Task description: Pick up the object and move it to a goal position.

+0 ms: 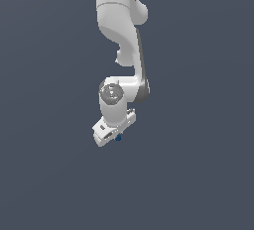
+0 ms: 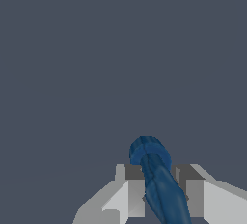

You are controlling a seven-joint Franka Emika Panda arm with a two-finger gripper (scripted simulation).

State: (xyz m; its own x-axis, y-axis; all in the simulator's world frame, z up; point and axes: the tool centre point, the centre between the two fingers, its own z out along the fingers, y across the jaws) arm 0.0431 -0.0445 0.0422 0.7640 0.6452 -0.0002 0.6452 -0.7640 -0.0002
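Observation:
The dark-blue object [image 2: 157,175] sits between my two fingers in the wrist view, with grey pads [image 2: 135,191] pressed on either side and its round end sticking out past them. In the exterior view only a small blue spot of the object [image 1: 118,138] shows under the white hand. My gripper [image 1: 115,137] is shut on the object and hangs tilted at the end of the white arm, over the dark grey ground. No goal marker shows in either view.
The white Franka arm [image 1: 121,30] comes down from the top of the exterior view. A plain dark grey floor [image 1: 198,174] lies all around.

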